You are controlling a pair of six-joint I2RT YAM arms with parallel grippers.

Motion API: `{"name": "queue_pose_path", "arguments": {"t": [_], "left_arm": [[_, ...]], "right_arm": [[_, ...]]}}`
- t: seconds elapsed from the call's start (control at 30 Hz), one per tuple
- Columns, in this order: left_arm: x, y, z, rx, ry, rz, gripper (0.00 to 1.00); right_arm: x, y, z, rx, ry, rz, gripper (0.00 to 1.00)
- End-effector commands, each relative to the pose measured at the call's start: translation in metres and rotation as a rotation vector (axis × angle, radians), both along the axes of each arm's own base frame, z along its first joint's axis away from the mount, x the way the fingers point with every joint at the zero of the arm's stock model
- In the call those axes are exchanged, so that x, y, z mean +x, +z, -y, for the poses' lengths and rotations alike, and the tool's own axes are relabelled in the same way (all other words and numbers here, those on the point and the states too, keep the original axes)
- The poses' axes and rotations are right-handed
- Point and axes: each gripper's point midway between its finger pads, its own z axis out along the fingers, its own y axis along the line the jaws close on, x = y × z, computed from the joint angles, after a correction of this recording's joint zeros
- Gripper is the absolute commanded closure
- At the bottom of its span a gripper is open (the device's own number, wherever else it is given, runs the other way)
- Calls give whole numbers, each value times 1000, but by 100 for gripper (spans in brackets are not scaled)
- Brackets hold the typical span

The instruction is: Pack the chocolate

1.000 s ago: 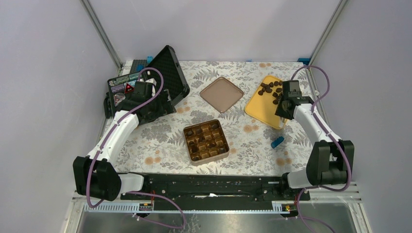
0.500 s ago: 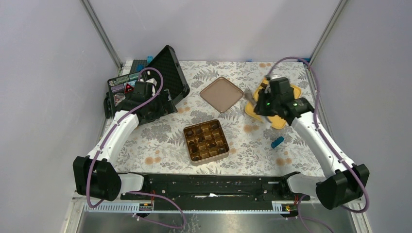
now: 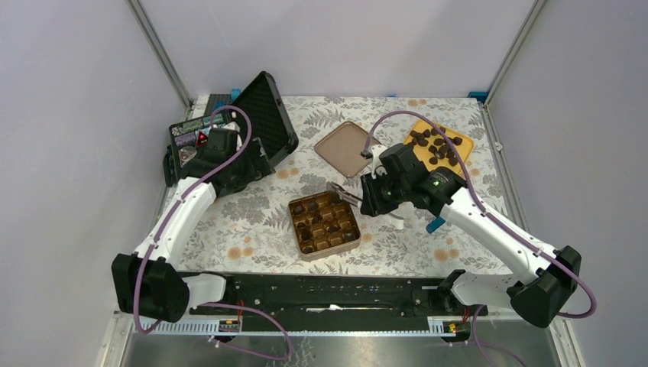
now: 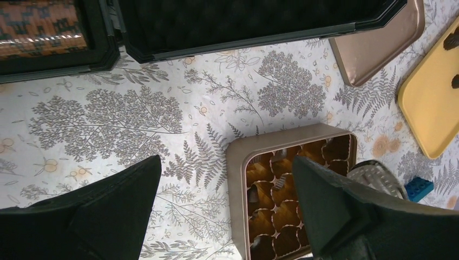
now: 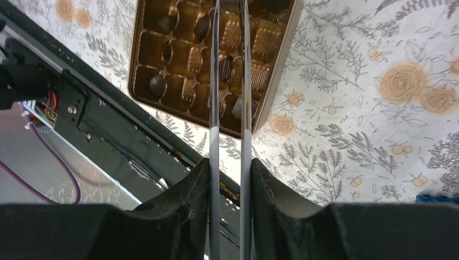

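Note:
Several dark chocolate pieces [image 3: 432,147] lie on a yellow tray [image 3: 458,141] at the back right. Others sit in cells of the golden-brown gridded tin [image 3: 324,222] at the centre, also in the right wrist view [image 5: 157,82]. My right gripper [image 3: 378,195] [image 5: 230,168] is shut on metal tongs [image 3: 344,195] [image 5: 215,108], whose blades reach over the tin's far right part [image 5: 273,92]. The tong tips are cut off, so I cannot tell whether they hold a piece. My left gripper [image 3: 241,172] [image 4: 226,162] is open and empty, above the cloth left of the tin [image 4: 238,179].
The flat brown lid [image 3: 348,147] lies behind the tin. An open black case [image 3: 260,122] stands at the back left, close to my left gripper. A small blue brick [image 3: 435,225] lies right of the tin, under my right arm.
My right arm has swung left from the yellow tray to the tin, carrying the tongs. The left arm has barely moved.

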Motion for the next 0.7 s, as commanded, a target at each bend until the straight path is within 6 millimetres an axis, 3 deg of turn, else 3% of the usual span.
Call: {"name": "queue_pose_path", "arguments": {"t": [0.0,0.57,0.67], "left_arm": [[10,25,-10,3,76,108,1],[7,27,-15,19,94,112,1],[8,27,-14,18,91,110,1]], "right_arm": [[-10,-1,-9,31,48,1,92],[6,-21,-31,113,6,44,88],[8,-24,-34,121,4,44,80]]}}
